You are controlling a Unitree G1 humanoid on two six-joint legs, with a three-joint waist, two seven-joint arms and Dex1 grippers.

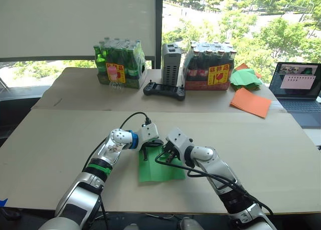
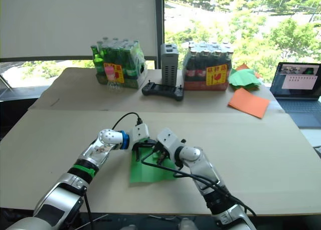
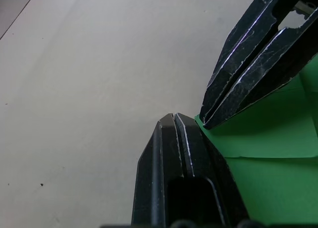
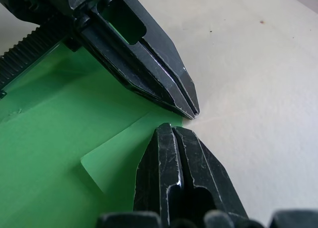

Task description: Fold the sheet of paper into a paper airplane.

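The sheet of paper (image 1: 156,172), bright green, lies flat on the table just in front of me, with a small flap (image 4: 121,156) folded over at its far corner. My left gripper (image 1: 153,147) and right gripper (image 1: 166,153) meet tip to tip at that corner. In the right wrist view my right gripper (image 4: 171,132) is shut and rests on the flap, and the left fingers (image 4: 164,84) point in beside it. The left gripper (image 3: 175,119) is also shut, its tip at the paper's edge (image 3: 268,153). No paper shows between either gripper's fingers.
At the back of the table (image 1: 55,140) stand a pack of green bottles (image 1: 119,64), a grey box (image 1: 171,63), a black controller (image 1: 164,91) and a pack of dark bottles (image 1: 209,65). Green folded papers (image 1: 246,77), orange sheets (image 1: 250,102) and a laptop (image 1: 298,87) lie at the right.
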